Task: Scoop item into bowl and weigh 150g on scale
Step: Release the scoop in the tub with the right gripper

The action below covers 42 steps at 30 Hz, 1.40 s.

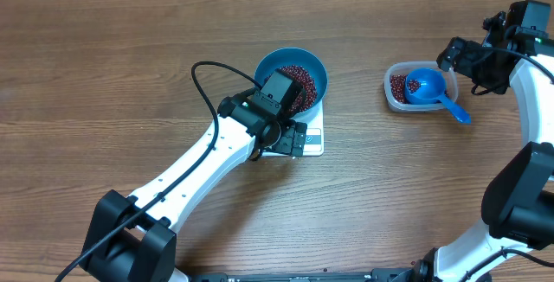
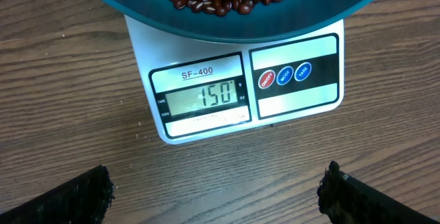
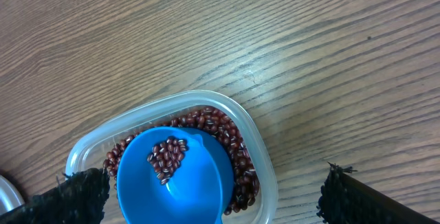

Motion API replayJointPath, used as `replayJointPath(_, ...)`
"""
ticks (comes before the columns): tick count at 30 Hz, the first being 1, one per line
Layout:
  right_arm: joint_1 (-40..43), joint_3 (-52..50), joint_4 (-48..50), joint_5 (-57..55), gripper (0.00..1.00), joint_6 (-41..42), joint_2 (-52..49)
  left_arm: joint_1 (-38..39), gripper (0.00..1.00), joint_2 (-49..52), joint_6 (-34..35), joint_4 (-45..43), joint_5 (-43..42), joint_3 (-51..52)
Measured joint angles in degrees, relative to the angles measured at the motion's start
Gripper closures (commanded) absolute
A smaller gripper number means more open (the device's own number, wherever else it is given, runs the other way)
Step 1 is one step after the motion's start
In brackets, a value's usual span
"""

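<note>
The bright blue bowl [image 1: 317,67] stands on the white scale [image 1: 313,140] and holds a heap of dark red-brown beans [image 1: 300,78]. In the left wrist view the scale [image 2: 144,45] has its display [image 2: 206,97] reading 150, under the edge of the bowl [image 2: 275,26]. My left gripper [image 2: 216,177] hovers open over bare wood just in front of the scale, and from above the left gripper [image 1: 286,137] covers part of the scale. My right gripper [image 3: 216,176] is open above the tub, holding nothing. From overhead the right gripper [image 1: 454,57] is at the far right.
A clear plastic tub [image 3: 256,136] at the right holds more beans [image 3: 236,145]. A blue scoop [image 3: 172,186] with a few beans in it rests in the tub. Seen from above, the handle of the scoop [image 1: 457,110] sticks out over the tub [image 1: 391,90] toward the front right.
</note>
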<state>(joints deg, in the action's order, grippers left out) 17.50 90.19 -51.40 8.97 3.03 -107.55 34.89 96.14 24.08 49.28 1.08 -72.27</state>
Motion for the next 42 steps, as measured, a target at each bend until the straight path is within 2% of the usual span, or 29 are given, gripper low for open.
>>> replayJointPath(9,0.0,-0.1,0.0,-0.1,0.0,0.0,1.0,0.0,0.0,0.0,0.0,0.0,0.0,0.0)
replayJointPath(20,0.0,-0.4,0.2,-0.2,0.0,0.0,20.1,0.0,0.0,0.0,0.0,0.0,0.0,0.0)
replayJointPath(30,-0.2,-0.4,-0.5,-0.2,0.0,0.0,18.4,0.0,0.0,0.0,0.0,0.0,0.0,0.0)
replayJointPath(32,-1.0,-0.4,-0.5,-0.5,0.0,0.0,18.4,0.0,0.0,0.0,0.0,0.0,0.0,0.0)
replayJointPath(39,-13.0,-0.4,-0.5,-0.2,0.0,0.0,20.3,0.0,0.0,0.0,0.0,0.0,0.0,0.0)
replayJointPath(42,-15.2,-0.4,-0.5,0.0,0.0,0.0,20.5,0.0,0.01,0.0,0.0,0.0,0.0,0.0)
